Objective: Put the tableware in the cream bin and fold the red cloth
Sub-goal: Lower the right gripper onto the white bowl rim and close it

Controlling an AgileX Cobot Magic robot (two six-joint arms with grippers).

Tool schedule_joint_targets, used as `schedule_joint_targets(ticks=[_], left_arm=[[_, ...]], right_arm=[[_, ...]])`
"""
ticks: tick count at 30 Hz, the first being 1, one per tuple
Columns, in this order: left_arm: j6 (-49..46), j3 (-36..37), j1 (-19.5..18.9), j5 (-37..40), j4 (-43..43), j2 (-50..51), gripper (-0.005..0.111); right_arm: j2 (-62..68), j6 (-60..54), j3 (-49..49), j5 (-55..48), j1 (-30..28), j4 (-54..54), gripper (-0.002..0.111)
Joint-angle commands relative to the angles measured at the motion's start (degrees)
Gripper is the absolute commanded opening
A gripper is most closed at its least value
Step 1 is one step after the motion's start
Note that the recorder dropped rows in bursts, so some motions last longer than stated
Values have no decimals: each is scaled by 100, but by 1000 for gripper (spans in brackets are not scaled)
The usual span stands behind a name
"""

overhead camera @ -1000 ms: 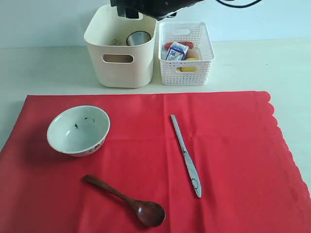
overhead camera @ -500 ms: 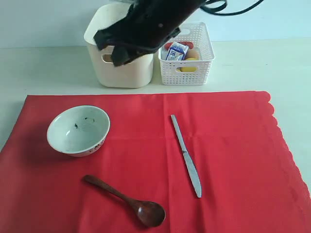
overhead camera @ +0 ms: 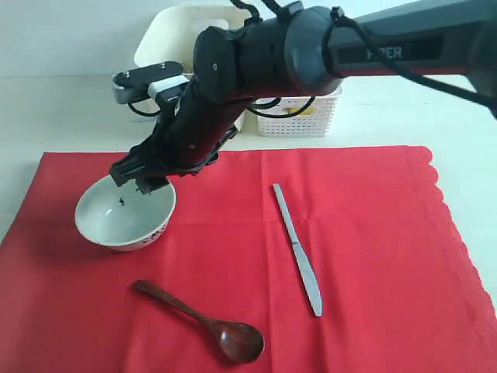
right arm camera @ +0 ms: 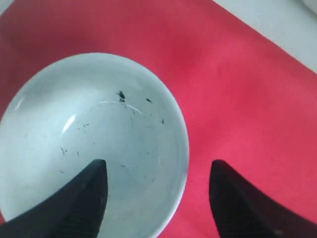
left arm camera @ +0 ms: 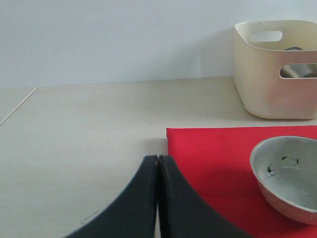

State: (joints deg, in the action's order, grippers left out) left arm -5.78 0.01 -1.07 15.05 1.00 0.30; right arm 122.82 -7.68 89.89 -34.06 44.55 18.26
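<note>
The white speckled bowl (overhead camera: 116, 221) stands on the left part of the red cloth (overhead camera: 373, 233). My right gripper (overhead camera: 138, 180) has reached across and hangs open just over the bowl's far rim. In the right wrist view one finger is over the bowl (right arm camera: 94, 134) and the other over the cloth (right arm camera: 237, 99), with the rim between them. The silver knife (overhead camera: 297, 249) and dark wooden spoon (overhead camera: 202, 322) lie on the cloth. The cream bin (left arm camera: 272, 84) holds the steel cup (left arm camera: 297, 69). My left gripper (left arm camera: 158, 157) is shut and empty near the cloth's corner (left arm camera: 208, 163).
The right arm hides most of the cream bin (overhead camera: 151, 47) and part of the white perforated basket (overhead camera: 303, 124) behind the cloth. Bare pale table lies to the left of the cloth (left arm camera: 74, 148) and on its right beyond the scalloped edge.
The right arm has swung down from above the cream bin, left and forward, to the bowl. Its jaws now stand open over the bowl's rim. The tableware has not moved.
</note>
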Motion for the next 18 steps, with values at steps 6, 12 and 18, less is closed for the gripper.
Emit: schedule_joint_targets(ticks=[6, 12, 18], left_arm=[[-2, -1, -15, -5, 53, -30, 3], [-2, -1, -15, -5, 53, -30, 3], [-2, -1, -15, -5, 53, -30, 3]], right_arm=[[389, 27, 23, 86, 6, 17, 56], [399, 27, 23, 86, 6, 17, 40], [399, 27, 23, -17, 6, 17, 18]])
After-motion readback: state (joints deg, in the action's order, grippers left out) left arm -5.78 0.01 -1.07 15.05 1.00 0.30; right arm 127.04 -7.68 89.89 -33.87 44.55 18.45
